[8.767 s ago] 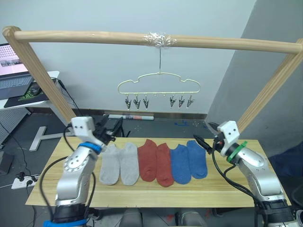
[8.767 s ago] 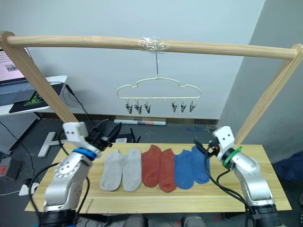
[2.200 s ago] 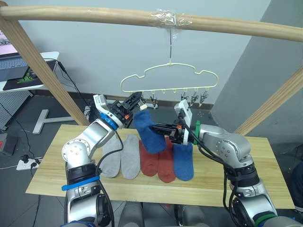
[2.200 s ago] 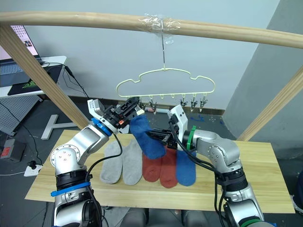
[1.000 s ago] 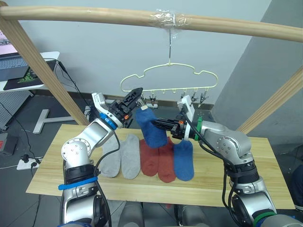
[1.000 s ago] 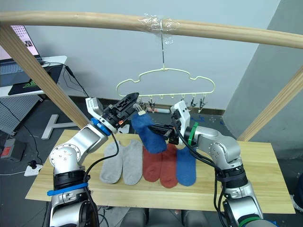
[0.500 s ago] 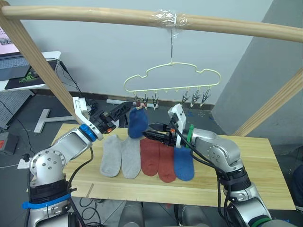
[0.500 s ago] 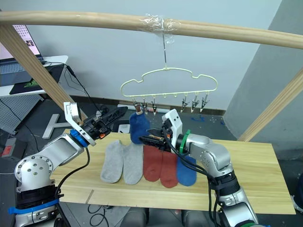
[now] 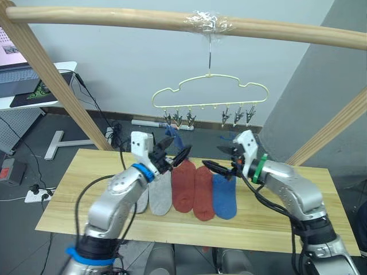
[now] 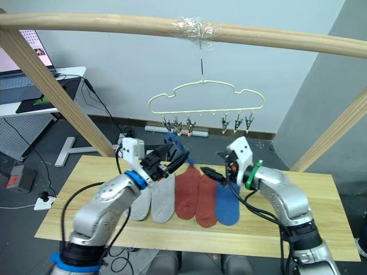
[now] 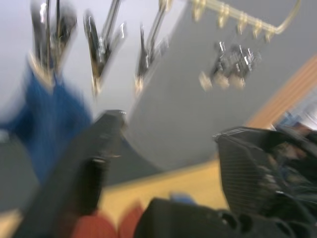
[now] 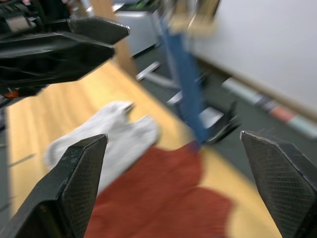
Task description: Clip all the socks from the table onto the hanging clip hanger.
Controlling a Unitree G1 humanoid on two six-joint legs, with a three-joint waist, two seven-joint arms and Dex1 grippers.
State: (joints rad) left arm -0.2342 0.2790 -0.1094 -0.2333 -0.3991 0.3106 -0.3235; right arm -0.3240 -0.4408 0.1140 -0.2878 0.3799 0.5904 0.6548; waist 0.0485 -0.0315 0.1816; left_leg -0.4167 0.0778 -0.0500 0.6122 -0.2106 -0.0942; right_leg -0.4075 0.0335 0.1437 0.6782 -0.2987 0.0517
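Observation:
The pale yellow clip hanger (image 9: 209, 90) hangs from the wooden pole. One blue sock (image 9: 174, 137) dangles from its leftmost clip and shows again in the left wrist view (image 11: 44, 134). On the table (image 9: 74, 189) lie two grey socks (image 9: 160, 192), two rust red socks (image 9: 194, 186) and one blue sock (image 9: 225, 196). My left gripper (image 9: 175, 153) is open just below the hanging sock, its arm partly covering the grey socks. To the right, my right gripper (image 9: 217, 160) is open above the red and blue socks, holding nothing.
The thick wooden pole (image 9: 114, 20) spans the top on slanted posts (image 9: 63, 91) at both sides. Several free clips (image 9: 236, 116) hang on the hanger's right half. A desk with a laptop (image 9: 23, 86) stands at the far left.
The right gripper has drawn back to the right, away from the hanging blue sock. The left arm has swung in to the right, its gripper now under the sock.

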